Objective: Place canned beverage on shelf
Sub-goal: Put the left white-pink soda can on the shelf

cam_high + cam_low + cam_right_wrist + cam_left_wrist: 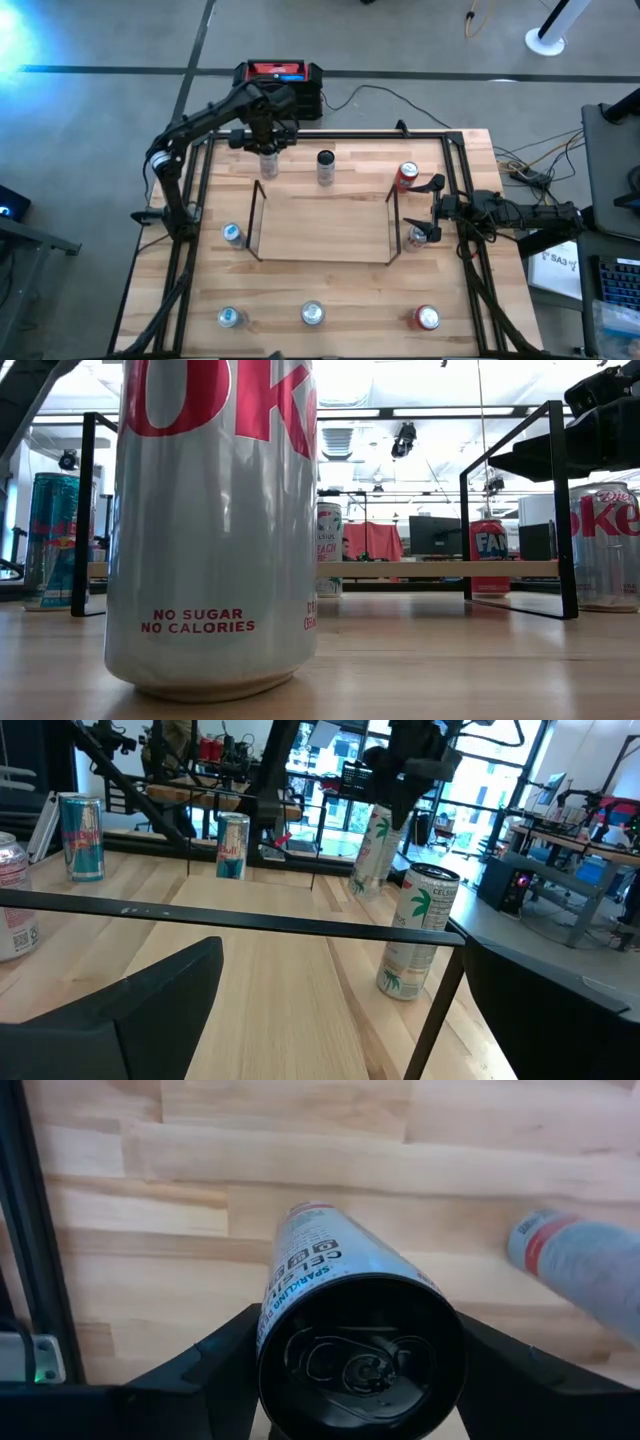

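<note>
My left gripper [266, 138] is at the table's far left, shut on a white Celsius can [268, 165], which also shows in the left wrist view [330, 1270] and the right wrist view [375, 845]. A second white Celsius can [325, 166] stands on its base to its right. The shelf [322, 228], with a light wood deck and thin black end frames, stands mid-table with no cans on it. My right gripper [430, 208] is open and empty at the shelf's right end, between a red can [407, 177] and a silver Coke can [415, 238]. My left gripper pinches the white Celsius can between its two fingers [215, 1365], on opposite sides of its upper wall just under the top rim [272, 1330]. The fingers come from above, pointing down. The can hangs upright below them; whether its lower end [360, 885] touches the table, I cannot tell.
A blue can [232, 234] stands left of the shelf. Three cans stand along the near edge: [229, 317], [313, 314] and a red one [427, 318]. The middle one fills the low view [210, 520]. A black tubular frame [455, 160] rims the tabletop.
</note>
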### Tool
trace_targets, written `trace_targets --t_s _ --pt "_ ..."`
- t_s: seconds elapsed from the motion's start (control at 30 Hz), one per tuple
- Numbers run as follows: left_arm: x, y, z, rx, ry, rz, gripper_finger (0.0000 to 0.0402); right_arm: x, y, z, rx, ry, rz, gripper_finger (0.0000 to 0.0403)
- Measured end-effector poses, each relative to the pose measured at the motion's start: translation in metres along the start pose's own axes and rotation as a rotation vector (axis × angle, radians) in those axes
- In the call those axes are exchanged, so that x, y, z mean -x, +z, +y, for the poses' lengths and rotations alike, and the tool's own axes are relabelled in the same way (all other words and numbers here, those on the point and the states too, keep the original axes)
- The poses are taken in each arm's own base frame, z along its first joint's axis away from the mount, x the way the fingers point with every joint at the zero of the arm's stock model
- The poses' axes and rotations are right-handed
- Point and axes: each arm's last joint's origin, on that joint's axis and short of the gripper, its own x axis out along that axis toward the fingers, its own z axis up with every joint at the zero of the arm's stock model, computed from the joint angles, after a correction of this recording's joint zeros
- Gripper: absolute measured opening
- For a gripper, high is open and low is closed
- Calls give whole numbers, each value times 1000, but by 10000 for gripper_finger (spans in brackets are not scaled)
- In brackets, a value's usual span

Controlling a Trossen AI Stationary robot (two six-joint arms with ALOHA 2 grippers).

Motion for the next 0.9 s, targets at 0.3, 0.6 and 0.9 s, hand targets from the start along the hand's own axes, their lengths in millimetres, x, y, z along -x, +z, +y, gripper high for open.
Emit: trace_targets --t_s 0.3,0.6,0.9 --pt "12 -35 -7 -78 -16 -53 243 0 0 0 0 0 0 398" --pt "12 -72 -20 -167 -24 -48 243 0 0 0 0 0 0 398" --pt "12 -107 -22 -164 -32 -41 243 0 0 0 0 1 0 398"
